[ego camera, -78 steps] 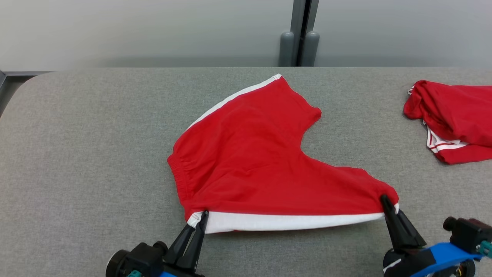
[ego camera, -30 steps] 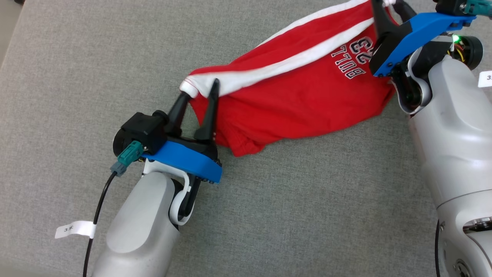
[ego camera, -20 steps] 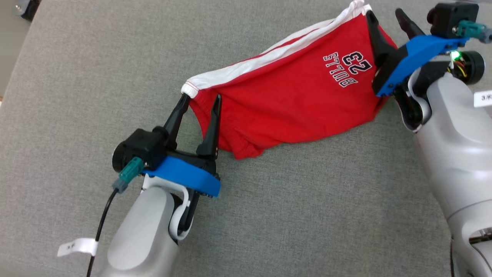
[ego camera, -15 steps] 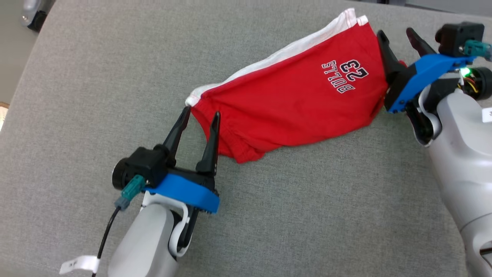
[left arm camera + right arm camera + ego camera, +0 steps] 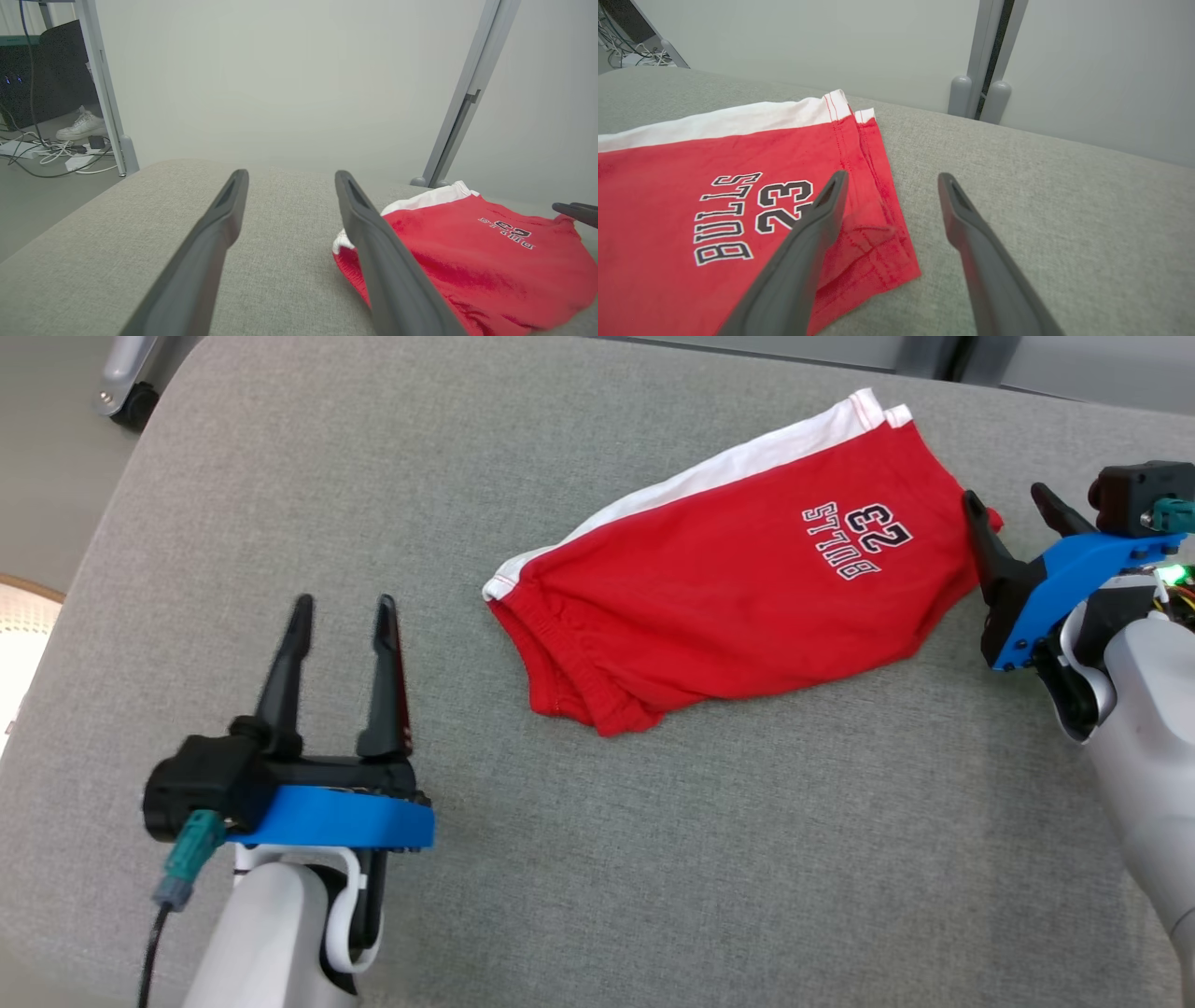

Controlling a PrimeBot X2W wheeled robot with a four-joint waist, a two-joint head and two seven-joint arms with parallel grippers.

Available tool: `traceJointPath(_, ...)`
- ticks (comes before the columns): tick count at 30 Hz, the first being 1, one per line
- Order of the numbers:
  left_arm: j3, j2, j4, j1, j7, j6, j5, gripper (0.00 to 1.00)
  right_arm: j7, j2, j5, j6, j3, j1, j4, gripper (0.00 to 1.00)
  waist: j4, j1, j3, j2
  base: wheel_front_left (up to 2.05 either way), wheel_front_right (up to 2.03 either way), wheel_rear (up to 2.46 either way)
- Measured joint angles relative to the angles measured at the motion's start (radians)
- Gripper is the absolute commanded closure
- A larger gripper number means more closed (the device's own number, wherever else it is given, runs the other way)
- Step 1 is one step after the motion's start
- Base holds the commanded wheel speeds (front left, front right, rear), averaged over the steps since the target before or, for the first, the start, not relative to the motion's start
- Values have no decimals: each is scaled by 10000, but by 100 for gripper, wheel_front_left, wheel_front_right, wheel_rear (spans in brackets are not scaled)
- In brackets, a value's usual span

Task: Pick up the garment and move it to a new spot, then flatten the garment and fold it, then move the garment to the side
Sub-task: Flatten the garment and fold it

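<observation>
Red shorts (image 5: pixel 738 602) with a white side stripe and a "BULLS 23" print lie folded in half on the grey table, seen also as the shorts (image 5: pixel 472 266) in the left wrist view and the shorts (image 5: pixel 714 205) in the right wrist view. My left gripper (image 5: pixel 341 609) is open and empty, well to the left of the waistband end. At the leg-hem end, my right gripper (image 5: pixel 1008 499) stands open, its left finger over the hem corner and nothing held.
The grey padded table (image 5: pixel 653 859) has its rounded left edge near a wheeled base (image 5: pixel 131 392) on the floor. A grey post (image 5: pixel 980 93) stands behind the far edge. Cables and a person's white shoe (image 5: pixel 81 126) are on the floor beyond.
Both grippers carried the shorts over into a fold, then opened and let go. The left gripper drew back to the left. The head camera tilted down and shifted.
</observation>
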Motion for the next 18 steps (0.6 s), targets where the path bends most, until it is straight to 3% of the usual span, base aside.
traceJointPath(8, 918, -234, -736, 242, 0, 174, 207, 0, 257, -226, -84, 0, 159, -90, 660, 0, 313, 0, 175, 0, 0, 0, 0)
traceJointPath(15, 1145, -360, -755, 523, 0, 98, 291, 0, 571, -130, -81, -2, 334, -193, 1078, 0, 411, 0, 236, 0, 0, 0, 0)
traceJointPath(16, 1158, -368, -748, 549, 0, 96, 305, 0, 617, -111, -48, -2, 357, -231, 1103, 21, 405, 0, 239, 0, 0, 0, 0)
traceJointPath(17, 1179, -374, -748, 555, 0, 88, 316, 0, 675, -88, -38, -2, 403, -254, 1106, 64, 397, 0, 239, 0, 0, 0, 0)
traceJointPath(18, 1195, -378, -754, 555, 0, 77, 318, 0, 677, -46, 25, -2, 416, -256, 1083, 90, 386, 0, 237, 0, 0, 0, 0)
